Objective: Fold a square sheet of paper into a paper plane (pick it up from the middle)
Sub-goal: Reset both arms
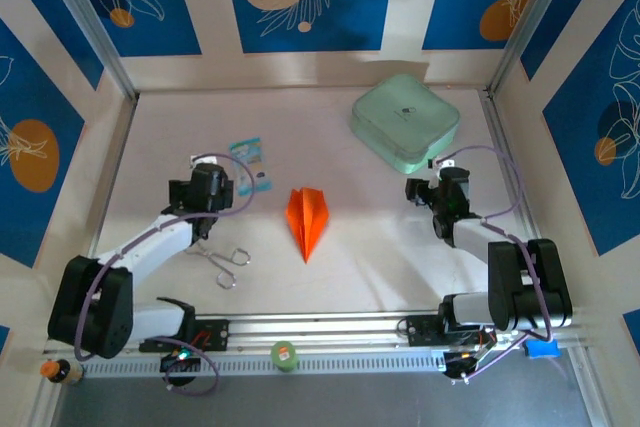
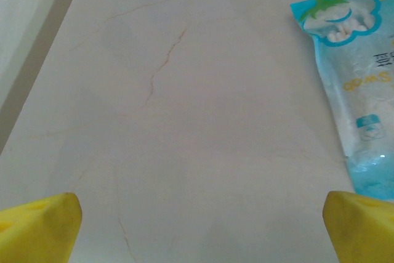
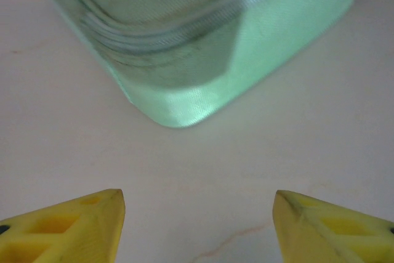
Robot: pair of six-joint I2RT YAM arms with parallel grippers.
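The paper plane [image 1: 307, 220], a narrow orange dart with a centre crease, lies flat mid-table with its point toward the near edge. Neither gripper touches it. My left gripper [image 1: 212, 179] hovers to the plane's left, open, its yellow fingertips [image 2: 43, 226] wide apart over bare tabletop. My right gripper [image 1: 447, 185] sits to the plane's right, open too, with yellow fingertips [image 3: 80, 223] spread and nothing between them, just short of the mint-green box's corner.
A mint-green box [image 1: 405, 122] [image 3: 203, 41] stands at the back right. A small blue-and-white packet [image 1: 250, 162] [image 2: 354, 84] lies by the left gripper. Metal tongs [image 1: 222, 260] rest near the left arm. A green roll [image 1: 284, 355] sits on the front rail.
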